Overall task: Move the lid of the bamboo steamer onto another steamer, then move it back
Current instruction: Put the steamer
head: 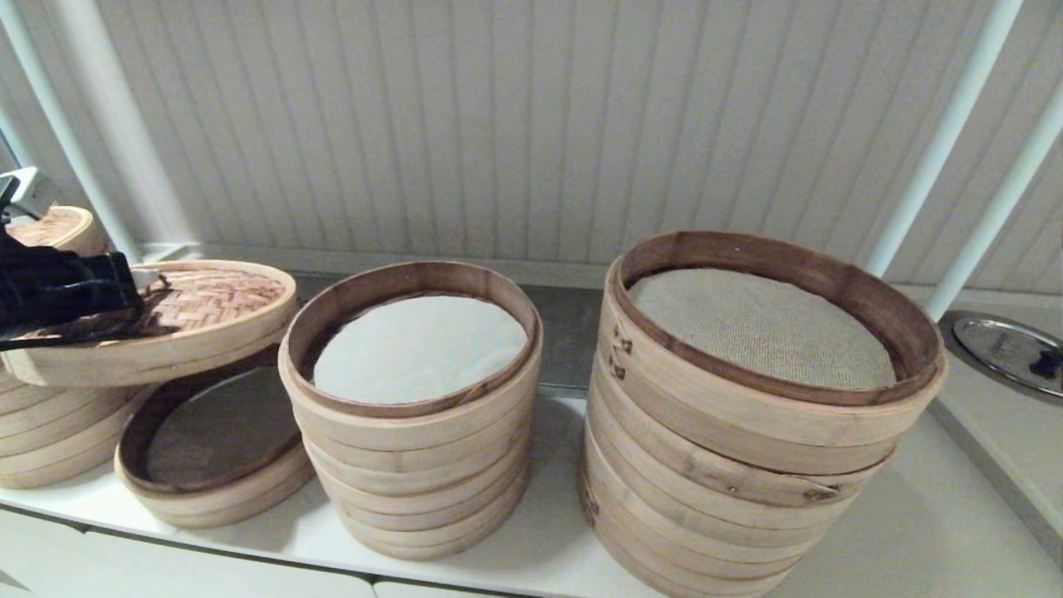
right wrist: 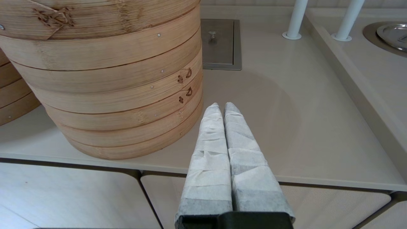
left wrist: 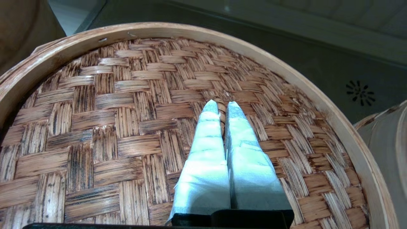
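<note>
Along the desk (head: pixel 913 531) four steamer groups are set in a row. At the far left a stack of tiers (head: pixel 41 440) is placed; above it, tilted, the bamboo steamer lid (head: pixel 208 311) is held by the left gripper (left wrist: pixel 222 109), whose fingers (left wrist: pixel 206 143) are closed on its centre loop. Just right of that stack and partly under the lid's edge lies another steamer (head: pixel 216 453). Next to its right a tall stack (head: pixel 415 415) is found, then a wider stack (head: pixel 747 432). The right gripper (right wrist: pixel 220 109) is kept low before the desk, right of the wider stack.

Pale counter (head: pixel 913 531) — carried 4 bamboo pieces in a row: a partly hidden stack (head: pixel 50 440) at far left, a shallow single steamer ring (head: pixel 216 490) beside it, a tall white-lined stack (head: pixel 415 473), a wider cloth-lined stack (head: pixel 731 490). Behind — a recessed metal hatch (right wrist: pixel 221 44).
</note>
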Robot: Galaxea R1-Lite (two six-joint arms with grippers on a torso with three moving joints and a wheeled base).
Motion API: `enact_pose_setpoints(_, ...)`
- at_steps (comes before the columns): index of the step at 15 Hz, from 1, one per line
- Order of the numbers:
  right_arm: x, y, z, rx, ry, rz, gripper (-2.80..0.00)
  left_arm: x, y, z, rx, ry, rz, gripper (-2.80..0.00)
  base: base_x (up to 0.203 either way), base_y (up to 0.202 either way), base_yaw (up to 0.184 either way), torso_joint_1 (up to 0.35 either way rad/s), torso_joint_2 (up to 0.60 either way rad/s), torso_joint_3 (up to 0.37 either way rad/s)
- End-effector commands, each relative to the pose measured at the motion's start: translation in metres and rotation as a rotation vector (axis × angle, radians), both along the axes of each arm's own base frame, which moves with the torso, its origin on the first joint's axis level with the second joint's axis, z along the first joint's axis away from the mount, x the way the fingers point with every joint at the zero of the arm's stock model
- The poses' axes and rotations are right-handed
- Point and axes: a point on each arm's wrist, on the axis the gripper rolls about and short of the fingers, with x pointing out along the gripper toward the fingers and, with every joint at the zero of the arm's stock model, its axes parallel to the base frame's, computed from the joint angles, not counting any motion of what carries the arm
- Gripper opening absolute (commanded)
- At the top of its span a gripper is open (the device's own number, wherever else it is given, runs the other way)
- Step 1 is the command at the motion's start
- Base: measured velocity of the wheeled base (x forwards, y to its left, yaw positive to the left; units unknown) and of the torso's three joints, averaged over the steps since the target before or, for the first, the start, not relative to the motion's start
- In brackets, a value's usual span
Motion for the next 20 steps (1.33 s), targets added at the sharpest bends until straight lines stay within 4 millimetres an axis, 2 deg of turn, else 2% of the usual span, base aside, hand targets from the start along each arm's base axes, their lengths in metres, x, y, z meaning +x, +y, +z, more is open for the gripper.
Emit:
enact_pose_setpoints(1, 0.000, 0.000, -0.001, 0.000, 0.003, 0.000, -2.80, 0.001, 0.000, 0.004, -0.002, -0.015, 0.000, -2.80, 0.000, 0.000, 0.000, 0.000, 0.00, 0.000)
enact_pose_setpoints(20, 0.000, 0.000, -0.001, 0.000, 0.003, 0.000, -2.80, 0.000, -0.002, 0.031, -0.026, -0.100, 0.012, -2.80, 0.000, 0.000, 0.000, 0.000, 0.00, 0.000)
